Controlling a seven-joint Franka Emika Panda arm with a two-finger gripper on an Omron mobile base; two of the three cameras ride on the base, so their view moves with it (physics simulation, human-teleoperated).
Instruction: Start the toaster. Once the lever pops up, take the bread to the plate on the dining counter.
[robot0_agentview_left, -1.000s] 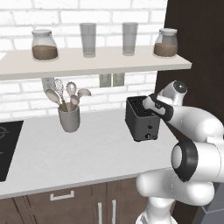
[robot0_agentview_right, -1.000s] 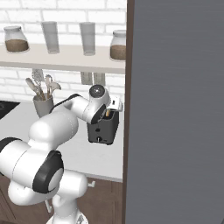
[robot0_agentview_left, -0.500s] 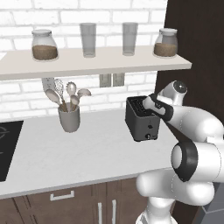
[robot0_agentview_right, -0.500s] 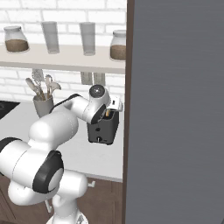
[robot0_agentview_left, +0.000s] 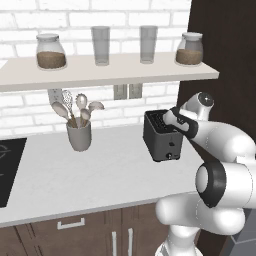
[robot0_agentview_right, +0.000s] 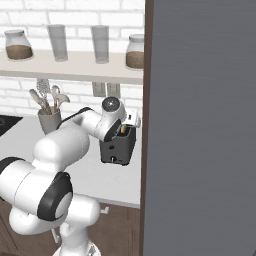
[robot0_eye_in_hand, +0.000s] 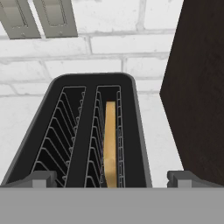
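Bread, thin tan-golden slice (robot0_eye_in_hand: 110, 144), upright in boxy dark toaster's (robot0_eye_in_hand: 87, 131) right slot; light, crumbly: pinch top edge. Fingers (robot0_eye_in_hand: 183, 177) spread wide, empty.

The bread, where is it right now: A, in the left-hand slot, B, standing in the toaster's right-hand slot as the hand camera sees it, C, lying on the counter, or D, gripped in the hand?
B: the hand view shows the bread upright in the right slot of the toaster, with the left slot empty.
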